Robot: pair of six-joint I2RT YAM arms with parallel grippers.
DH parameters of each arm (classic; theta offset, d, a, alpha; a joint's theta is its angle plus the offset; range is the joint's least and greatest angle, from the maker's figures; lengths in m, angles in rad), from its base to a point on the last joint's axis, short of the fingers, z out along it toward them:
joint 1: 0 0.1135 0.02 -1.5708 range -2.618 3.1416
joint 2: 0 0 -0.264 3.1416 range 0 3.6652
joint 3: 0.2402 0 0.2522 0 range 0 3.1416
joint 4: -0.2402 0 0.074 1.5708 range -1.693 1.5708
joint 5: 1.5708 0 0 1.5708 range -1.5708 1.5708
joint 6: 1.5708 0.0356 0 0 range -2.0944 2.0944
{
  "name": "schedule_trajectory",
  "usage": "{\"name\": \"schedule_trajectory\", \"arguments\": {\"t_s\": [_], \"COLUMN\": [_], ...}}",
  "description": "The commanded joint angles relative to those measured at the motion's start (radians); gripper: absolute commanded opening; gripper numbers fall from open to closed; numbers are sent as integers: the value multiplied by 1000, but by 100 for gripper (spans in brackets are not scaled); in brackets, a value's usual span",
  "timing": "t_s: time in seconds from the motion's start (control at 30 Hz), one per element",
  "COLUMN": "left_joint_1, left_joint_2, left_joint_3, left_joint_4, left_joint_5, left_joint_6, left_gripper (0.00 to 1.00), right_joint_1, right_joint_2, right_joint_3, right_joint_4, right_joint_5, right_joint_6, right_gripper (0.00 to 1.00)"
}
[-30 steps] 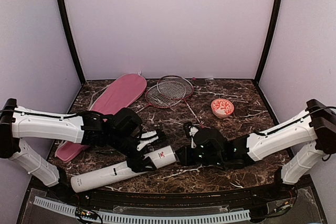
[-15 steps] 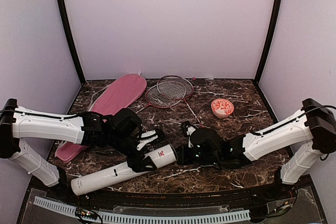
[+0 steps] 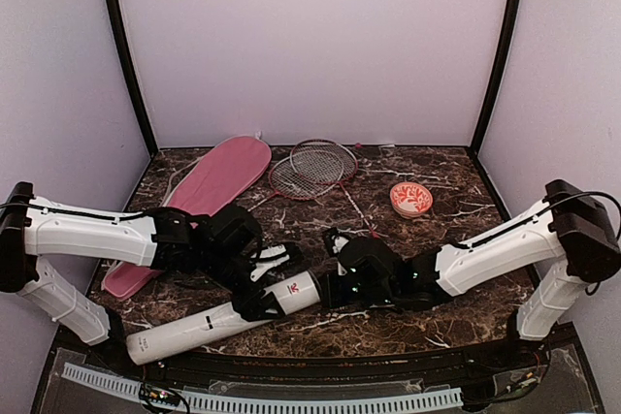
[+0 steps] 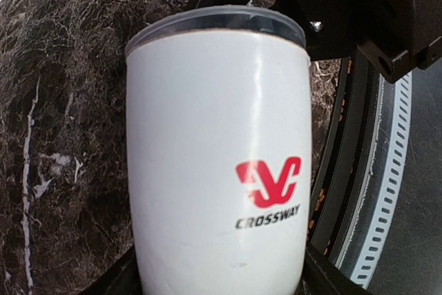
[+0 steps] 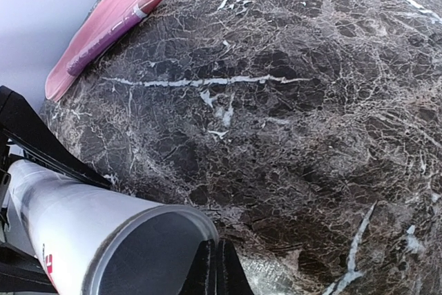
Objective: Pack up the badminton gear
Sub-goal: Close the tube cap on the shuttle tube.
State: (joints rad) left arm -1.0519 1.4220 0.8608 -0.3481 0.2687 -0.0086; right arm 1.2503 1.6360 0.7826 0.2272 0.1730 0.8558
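Over the last second the right arm has reached further left, and the tube [image 3: 218,317] has slid slightly toward the near left corner.

From above, the tube is held on its side, its open end raised off the table [image 3: 456,239]. The left gripper [image 3: 260,283] clasps it near its open end, probably to steady it, and the right gripper [image 3: 325,290] sits at that mouth. The bag [image 3: 209,181] and rackets [image 3: 310,170] lie side by side at the back, not yet packed. No shuttlecocks show.

The left wrist view shows the tube's logo end held between widely spread jaws.

The right wrist view shows that gripper's fingers pressed together and holding nothing, their tips at the rim of the tube's mouth. They may be there to push the contents inward, but the inside is too dark to tell.
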Motion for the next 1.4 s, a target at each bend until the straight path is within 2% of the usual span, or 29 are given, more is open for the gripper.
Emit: {"name": "schedule_trajectory", "arguments": {"t_s": [0.0,0.47,0.77,0.87,1.0,1.37], "left_joint_1": [-17,-16,-6,-5,-5,-5], "left_joint_2": [-8,32,49,43,12,-61], "left_joint_3": [45,80,86,77,46,-12], "left_joint_4": [194,208,226,225,210,209], "left_joint_5": [86,67,100,107,126,102], "left_joint_6": [30,60,80,88,116,150], "left_gripper": [71,69,69,69,69,69], "right_joint_1": [46,90,125,124,110,10], "right_joint_2": [36,87,76,49,-27,-323], "right_joint_3": [93,169,167,145,115,41], "right_joint_4": [96,54,102,98,1,-316], "right_joint_5": [-86,-90,-105,-75,7,180], "right_joint_6": [-55,-121,-206,-180,-139,-83], "right_gripper": [0,0,0,0,1,44]}}
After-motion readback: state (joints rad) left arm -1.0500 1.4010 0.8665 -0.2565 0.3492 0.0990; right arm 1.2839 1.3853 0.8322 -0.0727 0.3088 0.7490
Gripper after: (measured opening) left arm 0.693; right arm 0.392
